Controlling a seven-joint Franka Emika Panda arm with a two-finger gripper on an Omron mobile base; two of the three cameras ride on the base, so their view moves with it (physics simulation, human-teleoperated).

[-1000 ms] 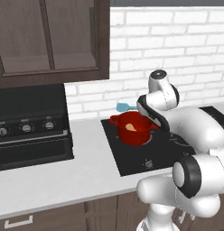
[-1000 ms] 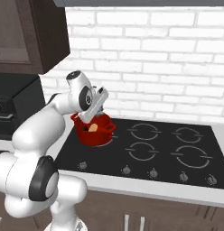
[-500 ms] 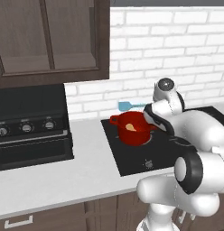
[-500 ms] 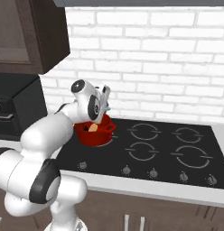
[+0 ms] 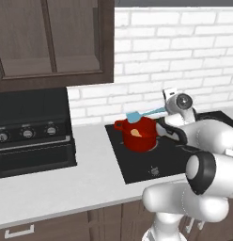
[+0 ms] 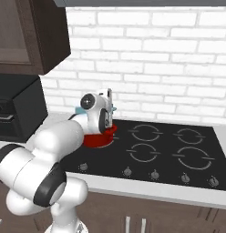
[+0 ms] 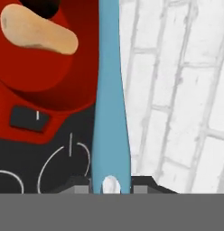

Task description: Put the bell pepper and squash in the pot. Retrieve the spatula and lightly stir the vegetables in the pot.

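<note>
On the black cooktop (image 5: 151, 162) at the back of the counter (image 5: 66, 179), the red pot (image 5: 141, 135) sits on the rear left burner with the squash (image 5: 135, 132) lying inside it, pale against the red wall. The gripper (image 7: 112, 186) holds the blue spatula (image 5: 145, 114) by the end of its handle, the fingers (image 7: 80, 182) pinched narrow on either side of it. The tool reaches out level over the far rim of the pot, its flat blade pointing left along the brick wall (image 5: 184, 52), probably so it can be tipped down into the vegetables for stirring. In the hand view the handle (image 7: 110, 90) runs straight up the middle, with the squash (image 7: 39, 34) and pot (image 7: 37, 81) off to one side, so the blade is not yet in the pot. I cannot find the bell pepper; a dark patch at the top edge of the hand view is too cut off to name. From the right, the arm's own bulk hides most of the pot (image 6: 99, 139), and the spatula (image 6: 79, 109) is barely a sliver of blue.
</note>
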